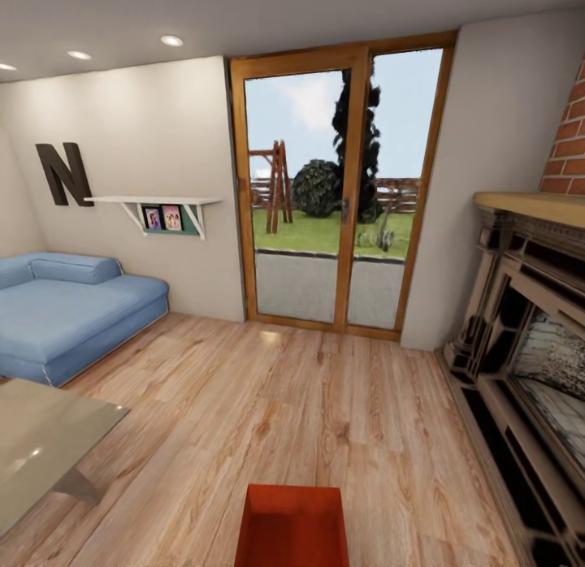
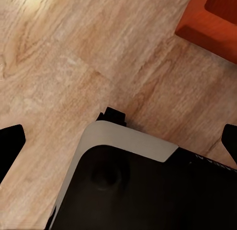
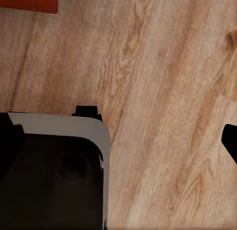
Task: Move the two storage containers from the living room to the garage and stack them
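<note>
Container (image 1: 292, 525) on wood floor (image 1: 268, 404), sofa (image 1: 69, 311) beyond.

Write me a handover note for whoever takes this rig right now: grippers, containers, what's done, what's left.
Left gripper: open, holding nothing, above the wood floor.
Right gripper: open, holding nothing.
One storage container sits on the living-room floor just ahead of the robot, untouched; its corner shows in both wrist views.
Done: nothing moved yet.
Left: find the second container, carry both to the garage, set one down, stack the other on it.
</note>
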Controlling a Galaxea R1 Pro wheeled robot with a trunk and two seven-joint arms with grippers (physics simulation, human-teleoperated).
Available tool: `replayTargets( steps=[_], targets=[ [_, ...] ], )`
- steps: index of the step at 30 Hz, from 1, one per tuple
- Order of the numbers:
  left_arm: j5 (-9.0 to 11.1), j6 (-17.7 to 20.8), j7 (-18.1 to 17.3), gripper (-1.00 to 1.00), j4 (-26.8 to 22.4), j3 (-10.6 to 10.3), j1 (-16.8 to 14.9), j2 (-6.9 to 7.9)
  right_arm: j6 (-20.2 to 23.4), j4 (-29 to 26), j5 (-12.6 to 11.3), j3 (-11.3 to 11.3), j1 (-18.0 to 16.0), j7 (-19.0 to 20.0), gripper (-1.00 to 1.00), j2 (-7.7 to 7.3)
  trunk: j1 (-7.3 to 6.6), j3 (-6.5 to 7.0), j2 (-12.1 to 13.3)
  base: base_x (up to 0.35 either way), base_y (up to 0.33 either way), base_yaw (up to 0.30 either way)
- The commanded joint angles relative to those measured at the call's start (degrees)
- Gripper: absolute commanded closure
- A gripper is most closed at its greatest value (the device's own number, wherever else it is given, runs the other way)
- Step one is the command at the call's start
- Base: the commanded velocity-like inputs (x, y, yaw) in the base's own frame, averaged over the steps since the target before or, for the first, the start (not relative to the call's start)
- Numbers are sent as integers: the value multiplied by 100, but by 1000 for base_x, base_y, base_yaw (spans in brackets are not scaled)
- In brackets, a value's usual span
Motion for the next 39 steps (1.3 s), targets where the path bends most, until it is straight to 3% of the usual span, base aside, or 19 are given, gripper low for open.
replayTargets(
  steps=[1, 39],
  targets=[
    [21, -16, 21, -100, 2, -1, -3, 4, -32, 15, -47, 52, -7, -3, -100, 3, 0, -16, -5, 0, 0, 0],
    [-35, -17, 41, -100, -17, -68, -3, 23, -83, 15, 26, 101, -7, -10, -100, 6, 0, -360, -5, 0, 0, 0]
  ],
)
